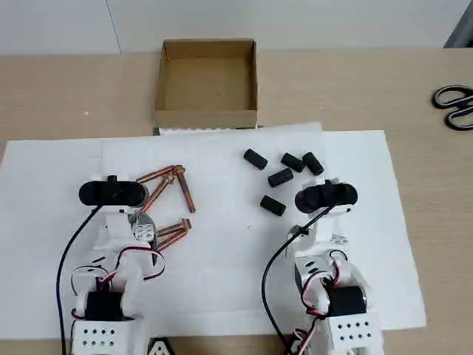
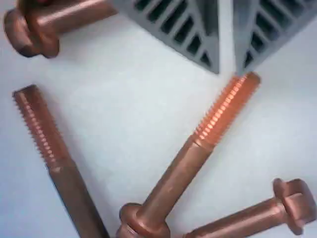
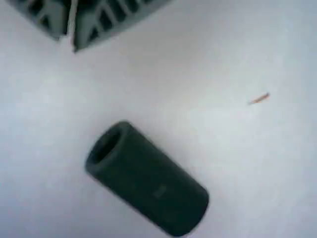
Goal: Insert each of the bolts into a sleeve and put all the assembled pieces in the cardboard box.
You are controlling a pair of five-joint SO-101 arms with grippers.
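Several copper bolts lie loose on the white paper left of centre, and two more lie beside the left arm. Several black sleeves are scattered right of centre, just ahead of the right arm. My left gripper is shut and empty, its tips just off the threaded end of one bolt. My right gripper is shut and empty, a short way from one sleeve lying on its side. The open cardboard box stands at the back centre with nothing in it.
White paper covers the work area on a wooden table. Black scissors lie at the far right edge. Other bolts surround the left gripper. A tiny copper sliver lies on the paper near the sleeve.
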